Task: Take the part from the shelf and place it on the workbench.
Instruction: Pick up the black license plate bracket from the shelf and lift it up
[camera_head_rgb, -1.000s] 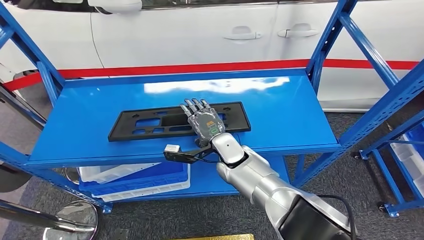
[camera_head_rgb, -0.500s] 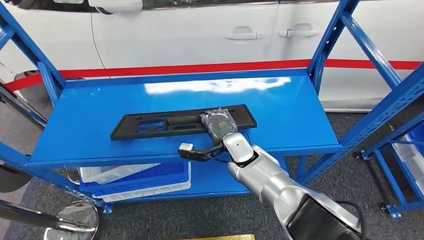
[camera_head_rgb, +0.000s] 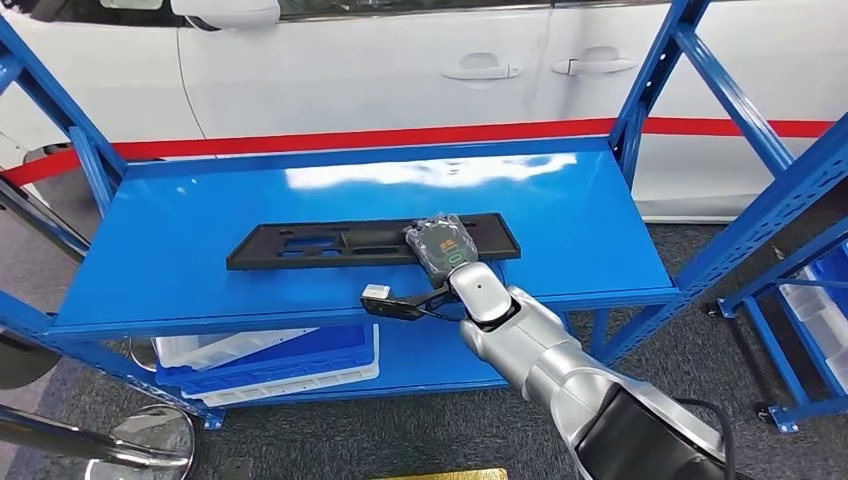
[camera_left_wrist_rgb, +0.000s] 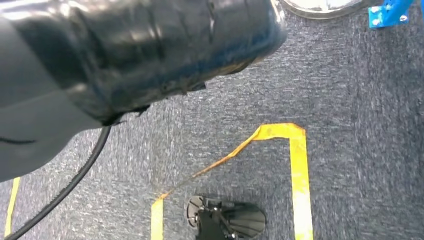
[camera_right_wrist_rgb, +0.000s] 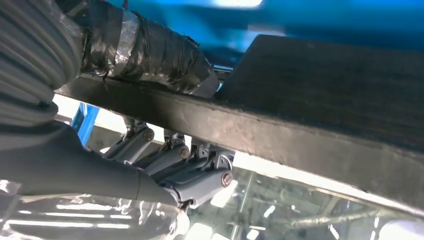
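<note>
Gripping the part (camera_head_rgb: 372, 243) near its right end, the right hand (camera_head_rgb: 443, 245) has its fingers curled over it on the shelf (camera_head_rgb: 180, 215). Held so far off-centre, the long panel could sag or twist loose (a judgement). Earlier the fingers lay flat and spread.

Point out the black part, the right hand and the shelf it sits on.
black part (camera_head_rgb: 310, 245): head view, its flat face near the cutouts.
right hand (camera_head_rgb: 445, 245): head view, back of the hand on the part.
blue shelf (camera_head_rgb: 180, 230): head view, bare top surface.
</note>
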